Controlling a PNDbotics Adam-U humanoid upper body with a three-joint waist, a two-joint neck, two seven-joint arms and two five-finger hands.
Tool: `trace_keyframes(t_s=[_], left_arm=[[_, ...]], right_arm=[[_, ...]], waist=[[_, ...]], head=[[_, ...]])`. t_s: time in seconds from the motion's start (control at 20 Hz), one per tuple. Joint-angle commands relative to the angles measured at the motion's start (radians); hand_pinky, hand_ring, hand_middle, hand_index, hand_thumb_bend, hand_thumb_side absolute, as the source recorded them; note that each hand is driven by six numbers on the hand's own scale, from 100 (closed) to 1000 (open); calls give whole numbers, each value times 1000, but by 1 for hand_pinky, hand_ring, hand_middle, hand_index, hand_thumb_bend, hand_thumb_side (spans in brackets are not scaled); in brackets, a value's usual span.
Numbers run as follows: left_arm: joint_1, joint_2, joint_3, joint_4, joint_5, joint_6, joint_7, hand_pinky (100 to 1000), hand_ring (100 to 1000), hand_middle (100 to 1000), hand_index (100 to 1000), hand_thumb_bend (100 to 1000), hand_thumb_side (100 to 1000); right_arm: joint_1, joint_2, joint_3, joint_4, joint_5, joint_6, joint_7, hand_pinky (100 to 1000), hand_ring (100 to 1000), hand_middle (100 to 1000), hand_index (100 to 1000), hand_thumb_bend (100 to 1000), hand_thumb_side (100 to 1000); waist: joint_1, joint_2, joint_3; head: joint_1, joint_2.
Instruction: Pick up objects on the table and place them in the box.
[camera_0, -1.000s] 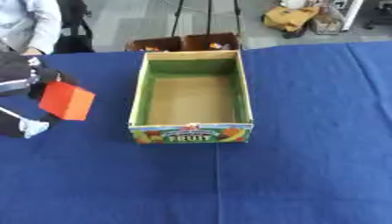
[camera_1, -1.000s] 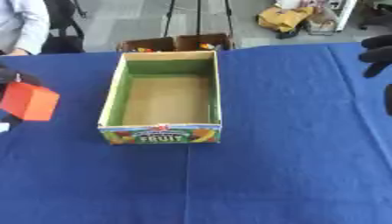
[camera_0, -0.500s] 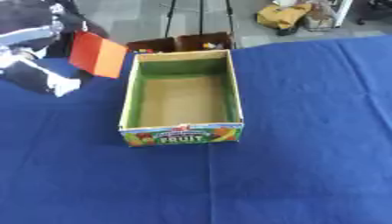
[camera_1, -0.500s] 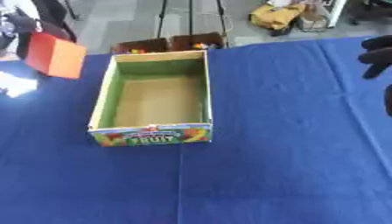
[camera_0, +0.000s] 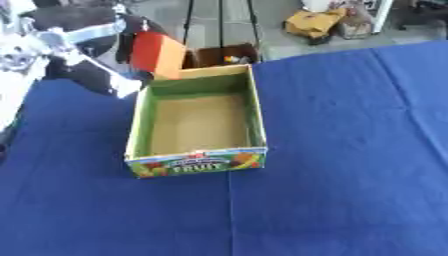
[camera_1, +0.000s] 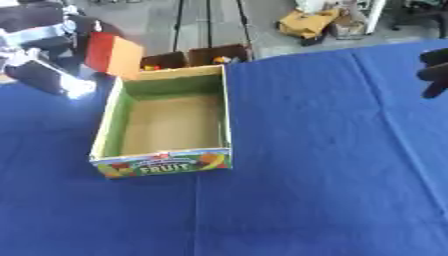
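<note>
A blue cloth (camera_0: 332, 165) covers the table; beyond its far edge lies grey floor (camera_0: 280, 30); dark tripod legs (camera_0: 219, 20) stand there; a yellow bag (camera_0: 317, 21) sits near a brown carton (camera_0: 219, 54).

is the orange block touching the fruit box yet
Not yet. In the left eye view the orange block overlaps the fruit box far-left corner, held by the left hand.

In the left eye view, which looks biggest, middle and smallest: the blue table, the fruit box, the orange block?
1. blue table
2. fruit box
3. orange block, held up by the left hand, nearer the camera, yet plainly smallest.
</note>
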Motion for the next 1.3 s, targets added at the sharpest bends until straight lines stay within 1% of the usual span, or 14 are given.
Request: trace_keyframes(t_s=[0.05,0.25,0.4,0.6,0.75,0.95,1.1,1.25,1.3], left_arm=[[-34,-23,-2,82,-49,-2,28,208,422,380,609,100,272],[-43,-66,-3,199,-125,-10,78,206,422,377,606,100,286],[-47,-86,-4,267,-176,-22,111,208,423,377,605,100,297],[-47,-102,-9,331,-233,-41,132,226,439,386,617,100,318],[-45,-112,-5,360,-264,-51,147,235,447,391,635,100,326],[-42,-120,-3,378,-296,-62,168,278,490,437,685,100,331],[-39,-121,-2,383,-325,-63,181,312,525,487,757,100,335],[-38,-123,-1,388,-348,-62,184,345,601,590,850,100,369],[-37,-123,1,388,-354,-62,185,362,642,645,873,100,395]], right_arm=[[-17,-22,2,-20,-14,-3,5,658,715,405,666,304,1000],[-23,-18,5,-20,-20,-4,11,659,716,404,666,312,1000],[-25,-17,4,-20,-22,-4,14,660,717,404,666,313,1000],[-28,-16,4,-20,-23,-3,15,661,717,403,666,316,1000],[-28,-15,3,-20,-22,-2,14,663,718,401,666,321,1000],[-29,-11,3,-20,-21,0,13,663,719,400,666,326,1000],[-29,-10,2,-20,-20,1,12,664,719,400,666,326,1000],[-28,-9,2,-20,-19,2,11,665,719,399,666,328,1000],[-28,-8,2,-20,-19,2,11,665,720,399,666,328,1000]], waist=[[13,0,-6],[15,6,-18],[17,10,-22],[18,17,-26],[18,21,-28],[17,25,-30],[16,26,-31],[16,27,-30],[16,27,-30]], head=[[10,-21],[15,-27],[13,-24],[11,-24],[12,-27],[11,-31],[10,-31],[9,-32],[9,-31]])
